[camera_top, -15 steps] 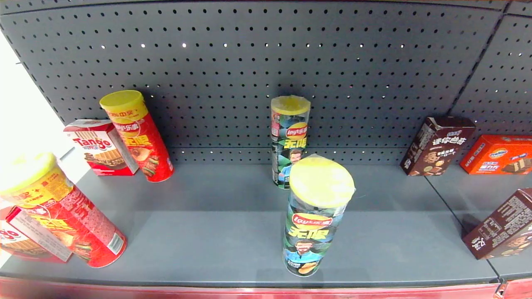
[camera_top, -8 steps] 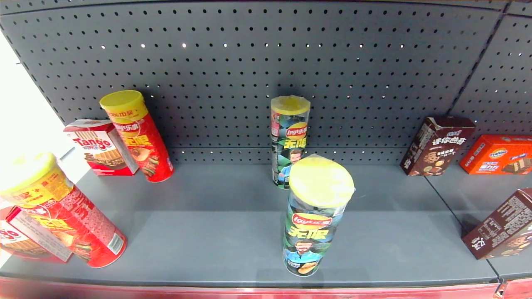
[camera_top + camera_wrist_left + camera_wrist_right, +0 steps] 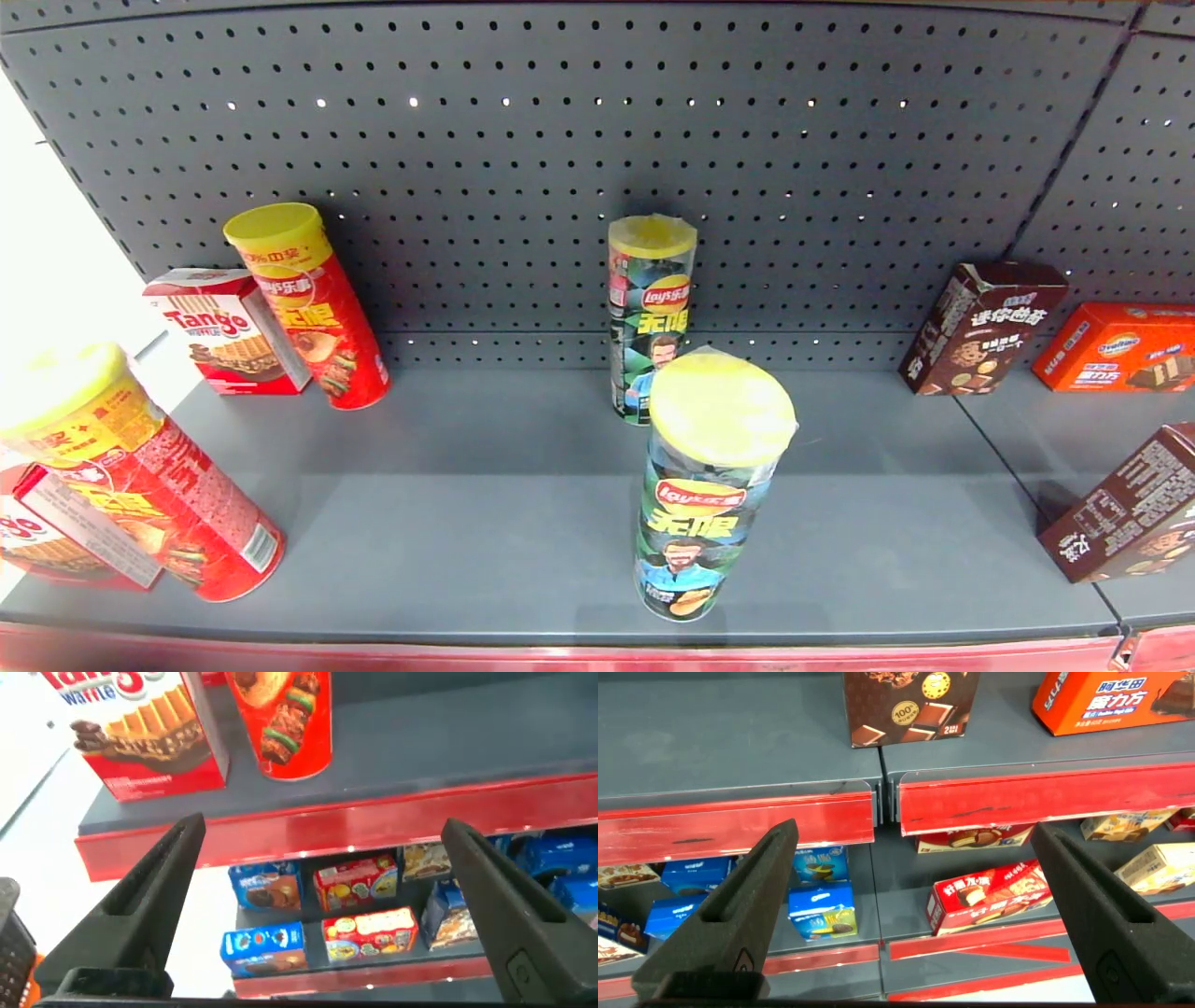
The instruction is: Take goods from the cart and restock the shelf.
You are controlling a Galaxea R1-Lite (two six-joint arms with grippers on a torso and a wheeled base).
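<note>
In the head view, the grey shelf [image 3: 467, 504] carries two upright green chip cans with yellow lids, one near the front edge [image 3: 714, 485] and one at the back [image 3: 651, 313]. My left gripper [image 3: 322, 831] is open with nothing between its fingers; it hangs in front of the shelf's red front edge [image 3: 374, 821], below a red chip can [image 3: 285, 719] and a wafer box [image 3: 140, 728]. My right gripper [image 3: 917, 831] is also open and holds nothing, facing the red shelf edge [image 3: 1018, 798] below a brown chocolate box [image 3: 906, 705] and an orange box [image 3: 1116, 700].
Red chip cans [image 3: 308, 303] [image 3: 140, 476] and a wafer box [image 3: 224, 331] stand at the shelf's left. Brown boxes [image 3: 980, 327] [image 3: 1125, 509] and an orange box [image 3: 1116, 345] are at the right. A lower shelf holds blue cookie boxes [image 3: 266, 887] and red boxes [image 3: 990, 896].
</note>
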